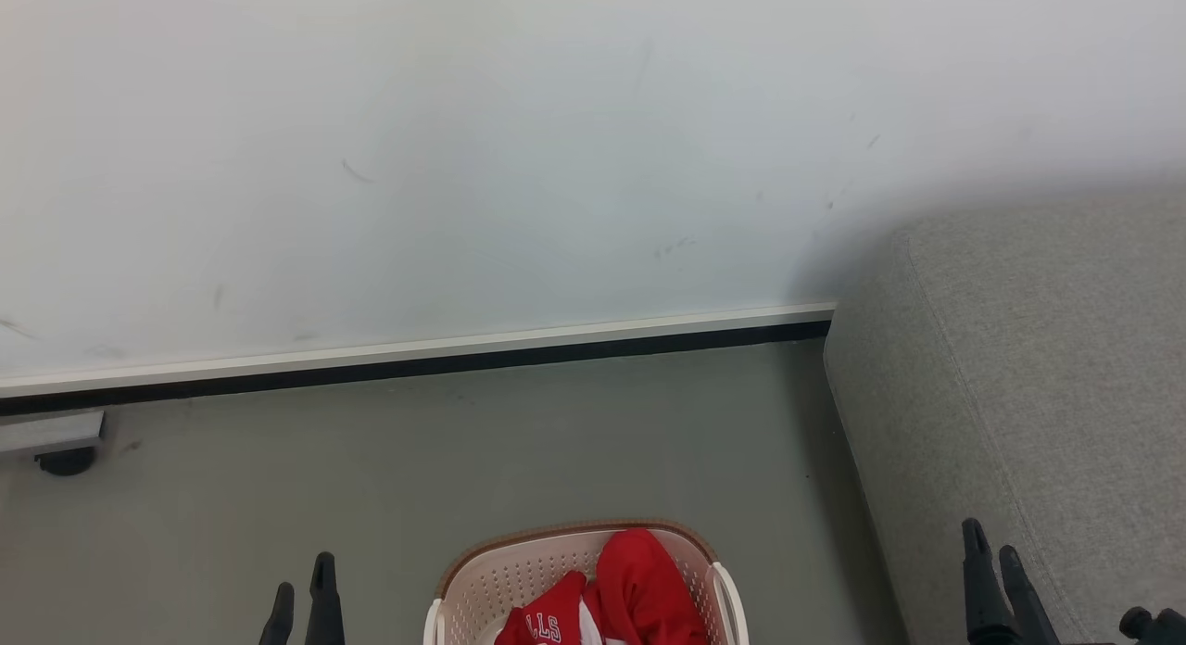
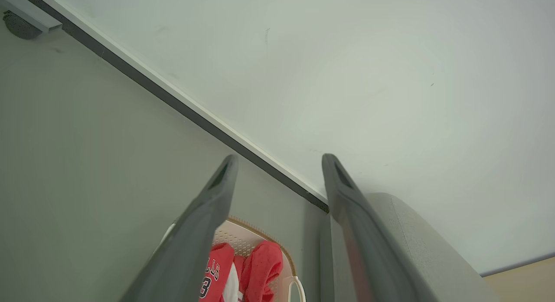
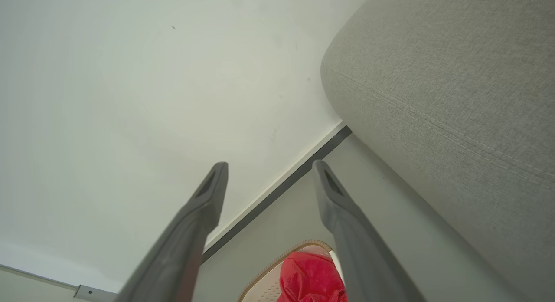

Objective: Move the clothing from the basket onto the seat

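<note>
The cream basket (image 1: 482, 580) with a brown rim sits on the floor at the bottom middle of the head view, cut off by the frame edge. Red clothing (image 1: 639, 585) with white lettering lies bunched inside it, also seen as clothing (image 2: 256, 269) and clothing (image 3: 312, 278) in the wrist views. The grey seat (image 1: 1028, 385) fills the right side, next to the basket. My left gripper (image 1: 301, 585) stands open left of the basket, above the floor. My right gripper (image 1: 993, 548) stands open in front of the seat's edge. Neither holds anything.
A white wall (image 1: 519, 145) with a pale and black skirting strip (image 1: 417, 358) runs behind the basket. A grey bracket with a dark caster (image 1: 65, 455) sits at the far left by the wall. Bare grey floor (image 1: 417, 460) lies between wall and basket.
</note>
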Motion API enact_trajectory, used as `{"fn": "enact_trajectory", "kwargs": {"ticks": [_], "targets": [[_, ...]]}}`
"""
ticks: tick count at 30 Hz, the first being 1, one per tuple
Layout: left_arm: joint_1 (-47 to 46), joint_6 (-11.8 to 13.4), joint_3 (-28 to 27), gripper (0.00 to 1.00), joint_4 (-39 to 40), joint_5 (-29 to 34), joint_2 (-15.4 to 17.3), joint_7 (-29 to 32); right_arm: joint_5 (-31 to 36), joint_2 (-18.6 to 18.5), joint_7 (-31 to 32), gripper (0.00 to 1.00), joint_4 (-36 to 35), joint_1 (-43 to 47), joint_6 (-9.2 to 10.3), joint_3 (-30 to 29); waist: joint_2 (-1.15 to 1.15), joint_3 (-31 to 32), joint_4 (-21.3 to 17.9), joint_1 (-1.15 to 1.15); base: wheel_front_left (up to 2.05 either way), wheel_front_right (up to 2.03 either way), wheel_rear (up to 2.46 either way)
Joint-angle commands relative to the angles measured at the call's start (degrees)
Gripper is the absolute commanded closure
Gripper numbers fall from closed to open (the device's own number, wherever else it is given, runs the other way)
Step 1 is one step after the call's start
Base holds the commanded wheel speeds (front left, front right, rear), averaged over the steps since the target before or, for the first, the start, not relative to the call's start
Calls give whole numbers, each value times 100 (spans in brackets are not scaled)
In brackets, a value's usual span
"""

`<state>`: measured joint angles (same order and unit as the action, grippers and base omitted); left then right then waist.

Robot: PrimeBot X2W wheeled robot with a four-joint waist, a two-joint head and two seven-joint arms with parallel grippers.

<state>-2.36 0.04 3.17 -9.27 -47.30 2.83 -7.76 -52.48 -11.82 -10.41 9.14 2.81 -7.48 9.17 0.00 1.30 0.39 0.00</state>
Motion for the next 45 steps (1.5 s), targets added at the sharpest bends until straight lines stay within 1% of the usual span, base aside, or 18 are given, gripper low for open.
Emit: {"fn": "enact_trajectory", "kwargs": {"ticks": [1,11,15,26,39,45], "targets": [[8,-11,-21,0,44,246,4,-68,259,16,64,0,-9,-124,-1,12,0,-1,0,0,0,0,0],[31,8,-17,0,130,1392,48,-197,1214,117,273,0,43,-157,-1,97,0,4,-6,0,0,0,0],[75,0,-25,0,123,1729,67,-246,1581,156,313,0,61,-162,-1,95,0,21,-14,0,0,0,0],[168,29,-83,0,-4,2466,88,-369,2491,333,296,0,151,-147,-1,41,0,61,-28,0,0,0,0],[213,56,-152,0,-62,3136,131,-490,3336,533,331,0,254,-186,-2,-15,0,90,-21,0,0,0,0],[226,86,-185,0,-63,3470,132,-561,3827,638,359,0,307,-238,-2,-123,0,83,-26,0,0,0,0]]}}
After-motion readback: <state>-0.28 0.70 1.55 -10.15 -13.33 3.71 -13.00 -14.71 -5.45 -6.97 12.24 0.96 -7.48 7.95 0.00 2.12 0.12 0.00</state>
